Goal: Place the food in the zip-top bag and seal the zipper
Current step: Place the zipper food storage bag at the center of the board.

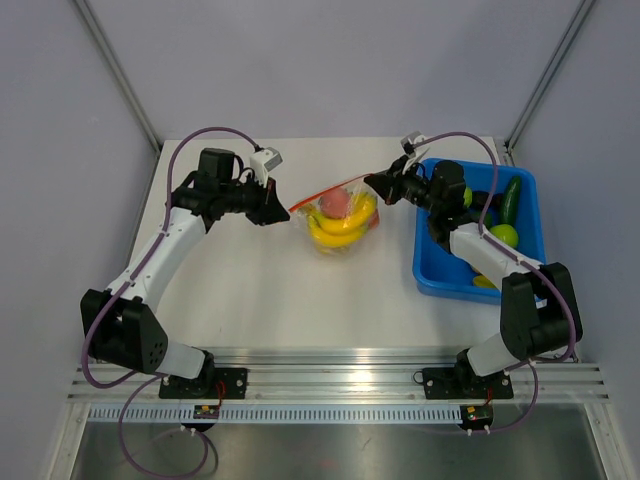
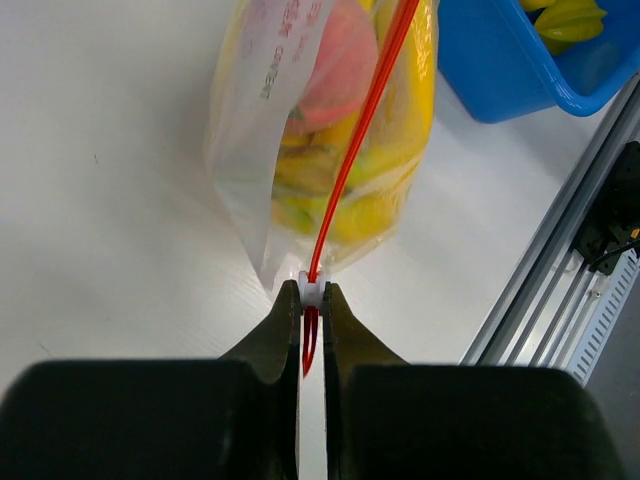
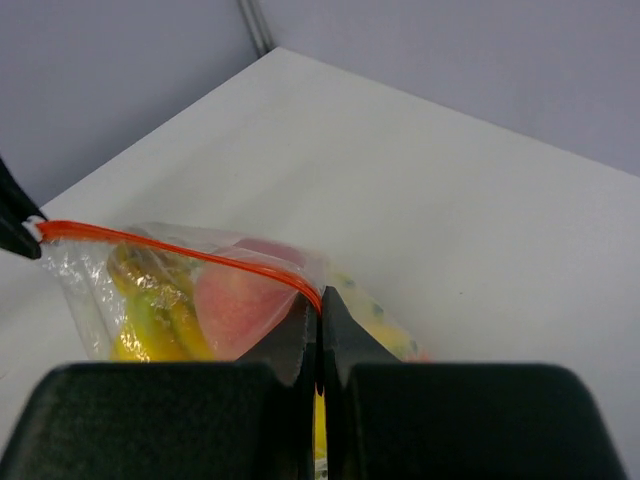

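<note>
Left end effector (image 2: 312, 290) was clenched on the near end of the thin orange-red zipper strip (image 2: 360, 150), its fingers pressed together around the strip with a small white plastic piece showing at the tips. In the top view it sat at 9 o'clock of the clear crinkly zip-top bag (image 1: 340, 222). The right end effector (image 3: 318, 300) was clenched too, pinching the same strip at its far end, at about 2 o'clock of the bag. The strip ran taut and straight between the two grips.

The bag rested on the white tabletop (image 1: 260, 290), a little toward 12 o'clock from its centre. Inside it lay the yellow toy banana bunches (image 1: 340, 230) with the small round pink-red peach-like fruit (image 1: 334, 204) on top of them, just under the strip.

At 3 o'clock of the bag stood a blue plastic bin (image 1: 430, 270), near but apart from it. It held a green toy apple (image 1: 503, 236) and a dark green toy cucumber (image 1: 512, 198), partly hidden by the right arm.
</note>
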{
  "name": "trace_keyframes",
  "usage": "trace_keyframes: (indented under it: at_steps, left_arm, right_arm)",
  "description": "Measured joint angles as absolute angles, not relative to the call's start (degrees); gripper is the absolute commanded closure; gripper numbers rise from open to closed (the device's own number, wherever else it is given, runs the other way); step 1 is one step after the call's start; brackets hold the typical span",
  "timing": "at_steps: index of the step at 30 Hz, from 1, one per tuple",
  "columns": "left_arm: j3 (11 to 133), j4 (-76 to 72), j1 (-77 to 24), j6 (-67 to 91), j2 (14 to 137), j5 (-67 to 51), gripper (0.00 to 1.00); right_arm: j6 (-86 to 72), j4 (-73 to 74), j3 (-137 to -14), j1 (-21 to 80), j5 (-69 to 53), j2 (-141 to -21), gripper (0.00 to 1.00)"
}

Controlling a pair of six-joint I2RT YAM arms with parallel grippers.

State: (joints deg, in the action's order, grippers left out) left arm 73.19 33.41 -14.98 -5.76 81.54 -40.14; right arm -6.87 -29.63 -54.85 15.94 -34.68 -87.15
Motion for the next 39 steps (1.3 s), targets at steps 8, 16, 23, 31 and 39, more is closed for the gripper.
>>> trace_keyframes:
  at_steps: [8, 16, 23, 31, 39]
  left_arm:
    - [73.1, 32.6, -15.0, -6.2, 81.5, -39.9, 1.0]
    - [72.8, 31.4, -14.9, -6.1, 81.5, -39.3, 1.0]
    - [82.5, 32.3, -14.4, -4.9, 88.6, -39.4, 1.0]
    - [94.0, 32.4, -13.6, -4.4, 95.1, -39.3, 0.49]
    - [80.6, 31.2, -13.5, 0.6, 86.4, -38.1, 0.01]
  right_arm:
    - [-8.5, -30.4, -54.5, 15.0, -26.2, -86.6, 1.0]
    - [-10.8, -30.8, -53.9, 14.8, -26.5, -86.6, 1.0]
    - [-10.5, -32.0, -59.2, 13.1, -27.3, -91.2, 1.0]
    - [-10.3, -35.6, -64.8, 12.0, -28.3, -95.5, 0.87]
    - [-9.0, -29.2, -53.2, 12.3, -31.4, -87.9, 0.01]
